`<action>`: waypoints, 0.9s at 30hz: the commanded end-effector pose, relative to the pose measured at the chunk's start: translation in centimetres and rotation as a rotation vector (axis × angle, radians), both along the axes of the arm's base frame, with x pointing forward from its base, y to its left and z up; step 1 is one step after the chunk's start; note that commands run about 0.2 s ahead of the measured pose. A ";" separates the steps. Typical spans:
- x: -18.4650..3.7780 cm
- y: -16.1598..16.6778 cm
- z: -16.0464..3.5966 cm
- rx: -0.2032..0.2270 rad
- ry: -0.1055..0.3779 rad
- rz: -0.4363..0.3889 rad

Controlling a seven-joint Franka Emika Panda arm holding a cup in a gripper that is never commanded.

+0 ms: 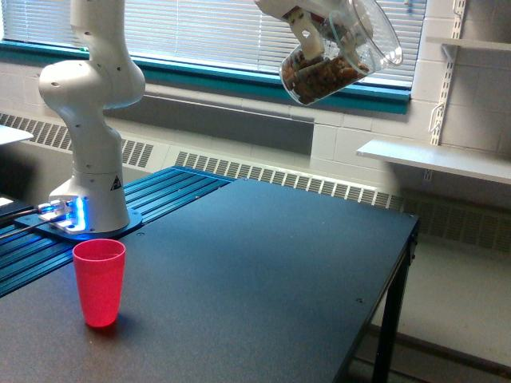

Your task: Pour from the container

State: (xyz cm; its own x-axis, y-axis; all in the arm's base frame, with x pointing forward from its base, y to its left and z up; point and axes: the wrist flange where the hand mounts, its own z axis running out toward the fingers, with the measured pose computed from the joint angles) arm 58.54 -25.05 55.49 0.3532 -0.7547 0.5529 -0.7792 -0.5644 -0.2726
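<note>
- Exterior view, starting at its left: I see the arm's white base (88,199) standing on a blue ribbed platform (160,191), with blue lights glowing at its foot.
- Just in front of the base, a red cup (100,282) stands upright on the dark table (263,271), near the table's front-left corner in this view.
- I read the cup's mouth as open and facing up; I cannot see what is inside it.
- Moving right, the middle of the table top is bare dark surface, with window blinds (207,32) and a radiator grille (279,177) behind it.
- Up at the top, right of centre, the gripper (313,36) is clamped on the container (339,56), its fingers partly visible through the clear wall.
- That container hangs high above the table, well apart from the red cup, tilted with its wide rim pointing toward the view's right and slightly up.
- Brown pieces sit piled in its lower, rounded end.
- Farthest right, I see white wall shelves (435,159).
</note>
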 end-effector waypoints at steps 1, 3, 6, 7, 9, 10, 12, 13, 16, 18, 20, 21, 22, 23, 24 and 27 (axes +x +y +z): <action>-0.7 0.7 -6.1 0.065 0.094 -0.063; -1.0 0.9 -7.0 0.067 0.113 -0.072; -1.8 1.4 -9.0 0.076 0.155 -0.083; -2.1 1.5 -9.7 0.076 0.173 -0.086; -2.9 1.9 -11.0 0.082 0.200 -0.093; -3.3 2.0 -11.8 0.082 0.218 -0.097; -3.9 2.2 -12.3 0.073 0.240 -0.103; -4.1 2.3 -12.3 0.072 0.242 -0.105; -5.0 2.8 -12.8 0.060 0.268 -0.112; -5.5 3.0 -13.0 0.055 0.278 -0.116; -6.5 3.5 -13.3 0.048 0.298 -0.119; -6.8 3.7 -13.5 0.047 0.303 -0.121; -7.2 3.9 -13.6 0.045 0.309 -0.123; -7.7 4.1 -13.6 0.043 0.313 -0.125; -8.3 4.2 -13.7 0.039 0.325 -0.132; -9.7 4.6 -14.4 0.029 0.357 -0.140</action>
